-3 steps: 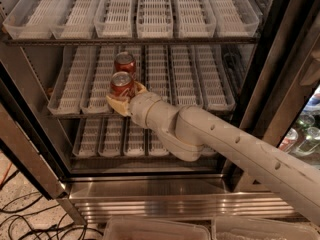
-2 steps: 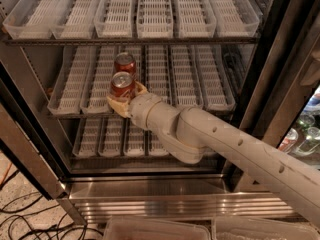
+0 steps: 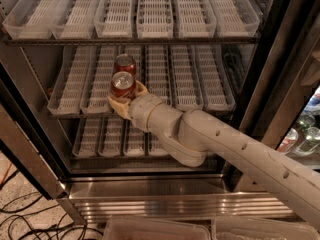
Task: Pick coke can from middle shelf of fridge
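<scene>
Tool (image 3: 127, 95) clasping the front coke can (image 3: 123, 83), on middle shelf (image 3: 210, 91), second can (image 3: 124, 63) behind

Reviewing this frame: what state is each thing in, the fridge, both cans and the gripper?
fridge: open, shelves exposed.
front coke can: upright at the front of the middle shelf, between the gripper's fingers.
rear coke can: upright, directly behind the front one, untouched.
gripper: inside the fridge at the middle shelf, shut on the front coke can.
</scene>
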`<state>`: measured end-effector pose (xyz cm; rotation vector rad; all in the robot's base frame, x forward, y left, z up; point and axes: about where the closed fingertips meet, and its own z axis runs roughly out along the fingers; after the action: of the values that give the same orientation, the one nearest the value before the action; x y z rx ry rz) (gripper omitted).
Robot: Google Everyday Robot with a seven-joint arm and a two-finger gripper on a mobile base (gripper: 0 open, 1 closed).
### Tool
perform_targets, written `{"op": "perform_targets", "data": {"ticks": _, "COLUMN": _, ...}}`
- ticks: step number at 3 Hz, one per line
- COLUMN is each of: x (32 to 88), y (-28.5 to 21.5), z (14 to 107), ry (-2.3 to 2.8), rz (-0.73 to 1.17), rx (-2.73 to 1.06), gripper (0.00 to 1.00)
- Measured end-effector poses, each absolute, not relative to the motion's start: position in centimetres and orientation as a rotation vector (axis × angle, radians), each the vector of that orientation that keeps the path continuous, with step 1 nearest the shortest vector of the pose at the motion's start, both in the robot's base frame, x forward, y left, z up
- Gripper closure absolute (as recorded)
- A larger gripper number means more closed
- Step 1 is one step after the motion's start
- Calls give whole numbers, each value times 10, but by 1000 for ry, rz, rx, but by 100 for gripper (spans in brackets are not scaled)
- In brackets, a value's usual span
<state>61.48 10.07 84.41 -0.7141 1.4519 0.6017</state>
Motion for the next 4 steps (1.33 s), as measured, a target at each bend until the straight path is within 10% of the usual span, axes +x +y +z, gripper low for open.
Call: {"op": "perform_targets", "data": {"ticks": 4, "x": 536, "y": 96, "z": 877, "ry": 1489, "rz": 698, "rx": -935, "gripper": 100}}
